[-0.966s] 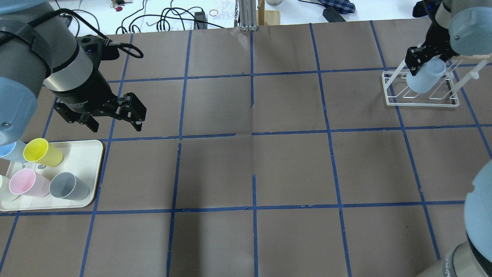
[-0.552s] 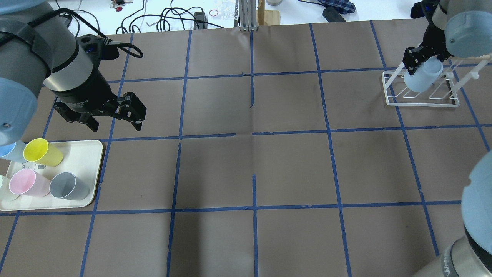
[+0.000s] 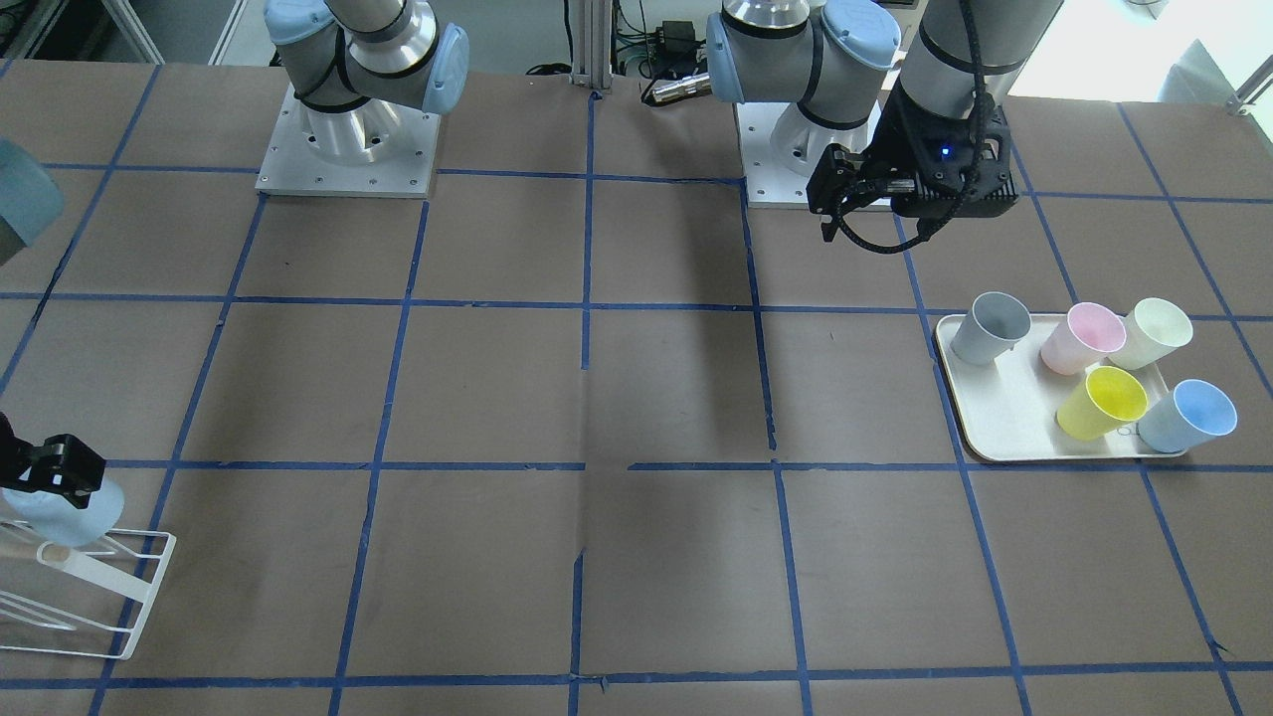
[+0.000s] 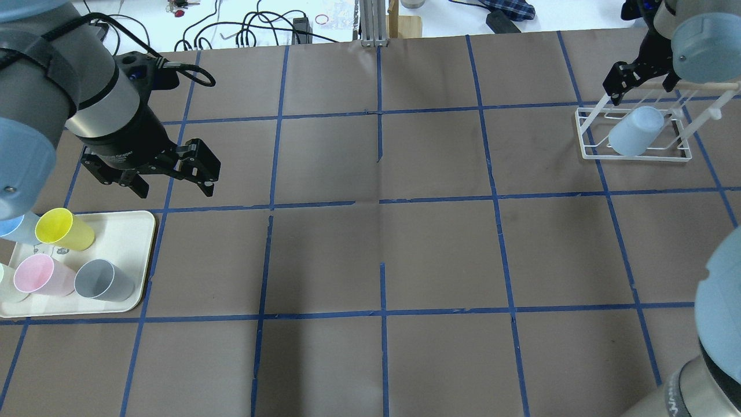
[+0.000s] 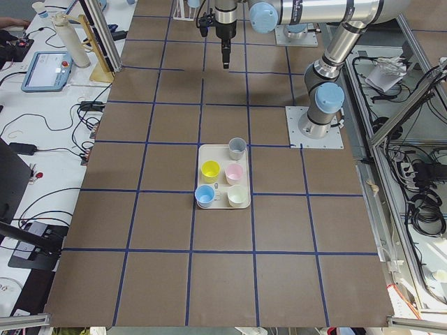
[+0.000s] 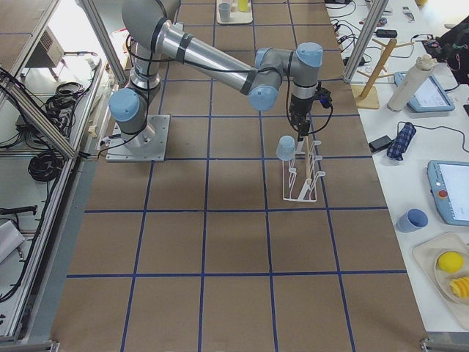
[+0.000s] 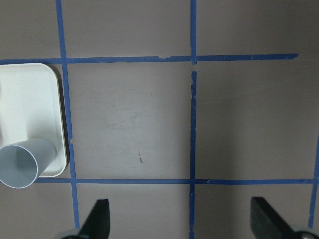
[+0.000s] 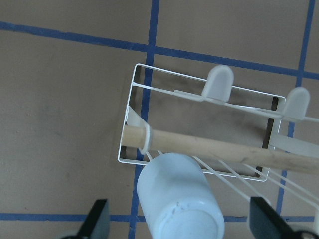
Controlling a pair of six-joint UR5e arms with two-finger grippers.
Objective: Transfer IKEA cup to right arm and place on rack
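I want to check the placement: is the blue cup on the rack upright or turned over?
Turned over and tilted: the IKEA cup shows its closed base to the right wrist camera, leaning on the rack.

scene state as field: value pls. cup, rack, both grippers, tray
IKEA cup: on the rack, tilted, closed end up
rack: white wire, far right part of the table, holds only that cup
right gripper: open, above the cup, fingers clear of its sides
left gripper: open, empty, hovering beside the tray
tray: holds grey cup, pink cup, pale green cup, yellow cup, second blue cup
task status: cup looks placed
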